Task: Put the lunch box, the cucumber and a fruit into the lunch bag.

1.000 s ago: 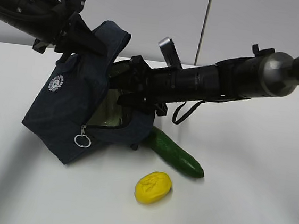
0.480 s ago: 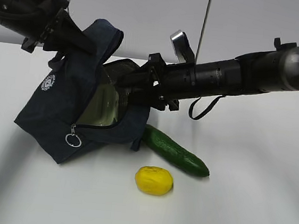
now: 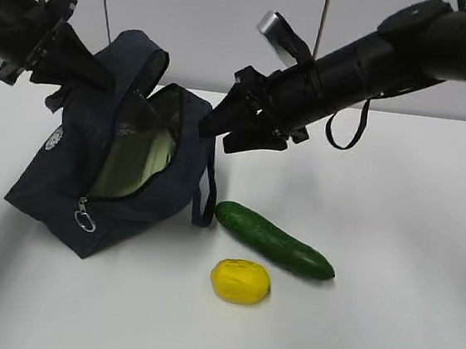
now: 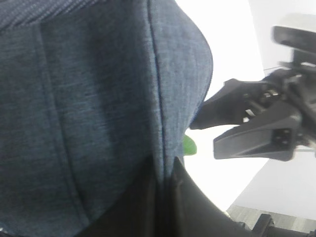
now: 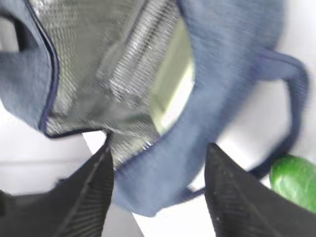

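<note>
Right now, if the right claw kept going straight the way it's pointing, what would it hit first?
Most likely the lunch bag: the open right claw points down-left at the bag's gaping mouth, where the lunch box lies inside. Depth is hard to judge.

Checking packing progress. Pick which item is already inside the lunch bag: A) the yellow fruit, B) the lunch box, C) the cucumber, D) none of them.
B: the lunch box shows pale green through the lunch bag opening, while the cucumber and the fruit lie on the table.

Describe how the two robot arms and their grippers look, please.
Both arms are matte black tubes. The right arm has a silver joint, a black cable loop and a small silver-grey camera box. The right gripper and left gripper have black, tapered, wedge-shaped fingers.
</note>
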Tool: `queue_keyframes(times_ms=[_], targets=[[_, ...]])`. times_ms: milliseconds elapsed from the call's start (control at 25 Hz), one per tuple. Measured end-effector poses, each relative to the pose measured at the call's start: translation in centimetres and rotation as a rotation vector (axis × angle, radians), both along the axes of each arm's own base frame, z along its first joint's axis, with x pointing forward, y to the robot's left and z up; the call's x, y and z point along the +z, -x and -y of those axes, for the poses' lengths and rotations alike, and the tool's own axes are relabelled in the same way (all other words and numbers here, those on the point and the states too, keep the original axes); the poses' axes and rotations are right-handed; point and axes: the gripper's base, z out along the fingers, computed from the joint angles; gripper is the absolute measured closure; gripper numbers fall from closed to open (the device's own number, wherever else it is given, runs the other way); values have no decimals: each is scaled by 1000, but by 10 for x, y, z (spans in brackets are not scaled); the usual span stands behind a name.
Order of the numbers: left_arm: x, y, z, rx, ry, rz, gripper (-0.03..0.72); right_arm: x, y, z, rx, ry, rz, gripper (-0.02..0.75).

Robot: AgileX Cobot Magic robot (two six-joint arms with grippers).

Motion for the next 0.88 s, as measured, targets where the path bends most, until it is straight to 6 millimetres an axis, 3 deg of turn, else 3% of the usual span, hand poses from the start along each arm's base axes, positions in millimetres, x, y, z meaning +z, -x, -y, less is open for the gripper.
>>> queue_keyframes(times_ms=[200,480,880], targets=[[-4,1,-8,4,-66,-27,694,21,-3,13,42,224,27,299],[-8,3,-11,-9,-131,-41,694,28,-1,18,76,630,92,299],[-13,3,-31,31,-202,-76,694,27,4,7,81,689,94,298]])
